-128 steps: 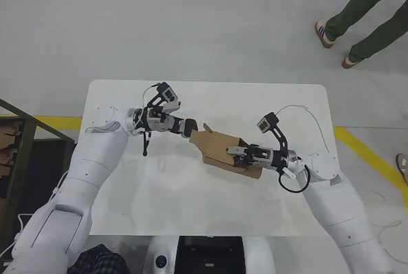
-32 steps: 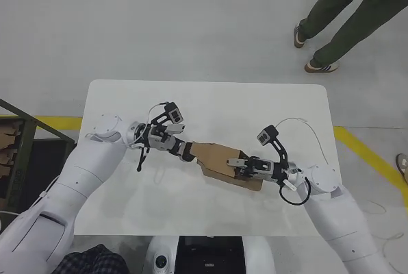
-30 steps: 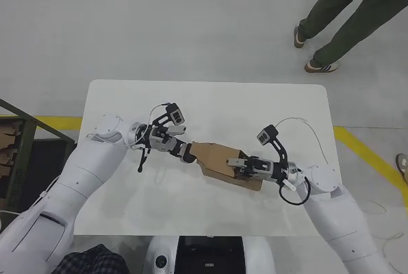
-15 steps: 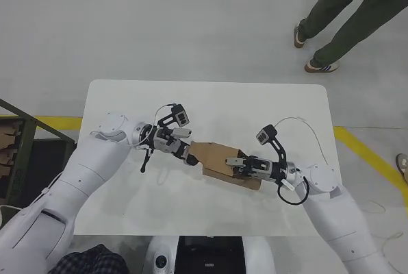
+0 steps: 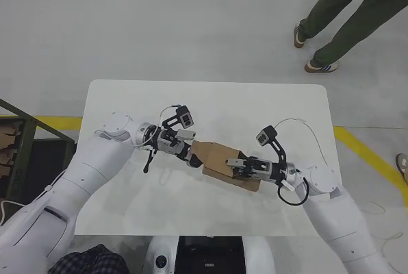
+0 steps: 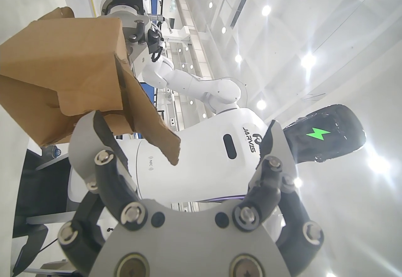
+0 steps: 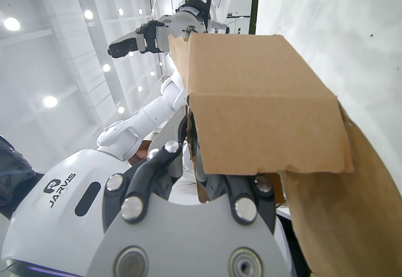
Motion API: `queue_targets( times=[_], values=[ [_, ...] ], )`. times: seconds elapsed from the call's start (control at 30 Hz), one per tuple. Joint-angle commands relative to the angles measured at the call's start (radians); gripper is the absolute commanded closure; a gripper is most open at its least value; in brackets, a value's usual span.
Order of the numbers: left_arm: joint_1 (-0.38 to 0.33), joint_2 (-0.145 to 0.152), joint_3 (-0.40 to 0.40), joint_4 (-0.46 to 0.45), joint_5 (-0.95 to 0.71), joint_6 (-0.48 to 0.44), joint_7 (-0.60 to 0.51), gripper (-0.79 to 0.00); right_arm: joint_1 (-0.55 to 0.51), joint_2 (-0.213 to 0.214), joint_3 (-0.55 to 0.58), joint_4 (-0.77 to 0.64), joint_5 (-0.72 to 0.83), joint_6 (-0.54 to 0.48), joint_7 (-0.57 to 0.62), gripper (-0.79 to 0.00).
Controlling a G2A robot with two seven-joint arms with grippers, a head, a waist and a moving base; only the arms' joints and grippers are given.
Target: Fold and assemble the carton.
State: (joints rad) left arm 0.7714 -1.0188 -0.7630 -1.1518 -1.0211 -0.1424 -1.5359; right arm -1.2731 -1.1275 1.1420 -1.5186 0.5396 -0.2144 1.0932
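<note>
The carton point(image 5: 219, 159) is held up in the air over about the middle of the worktop point(image 5: 272, 109), half formed, between my two claws. My right claw point(image 5: 237, 164) is clamped on the wall at its right end. My left claw point(image 5: 193, 159) stands spread wide at the other end, holding nothing, with a loose flap point(image 6: 150, 124) reaching into the gap between its fingers point(image 6: 94, 134).

The step in hand, as I judge it, is folding that flap in. To do it well I should hold the right grip firm so the body cannot slide or twist. I should push with the flat of one finger close to the crease, not at the tip, so the board bends on its line. The flap's edge looks ragged, so a gentle push suits it.

From above I get both arms and the carton's place over the worktop, but the flap's angle is too small to tell there. My left wrist view gives the flap and my spread fingers. My right wrist view gives the corrugated edge pinched in my grip.
</note>
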Motion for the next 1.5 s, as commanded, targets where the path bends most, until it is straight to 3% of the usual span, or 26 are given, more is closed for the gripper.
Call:
queue_targets(
  times=[0.0, 1.17, 1.47],
  values=[
    [-0.004, -0.001, 0.006, -0.002, -0.002, 0.001, 0.0, -0.785, 0.001, 0.0, -0.002, 0.0, -0.002, 0.003, 0.004, 0.0],
    [-0.039, -0.01, 0.068, 0.036, -0.045, -0.011, 0.0, -0.785, 0.015, 0.003, -0.016, 0.019, 0.029, -0.008, 0.063, 0.0],
    [-0.055, -0.002, 0.065, 0.066, 0.067, -0.022, 0.0, -0.785, 0.019, 0.003, -0.015, 0.024, 0.032, -0.008, 0.055, 0.0]
  ],
)
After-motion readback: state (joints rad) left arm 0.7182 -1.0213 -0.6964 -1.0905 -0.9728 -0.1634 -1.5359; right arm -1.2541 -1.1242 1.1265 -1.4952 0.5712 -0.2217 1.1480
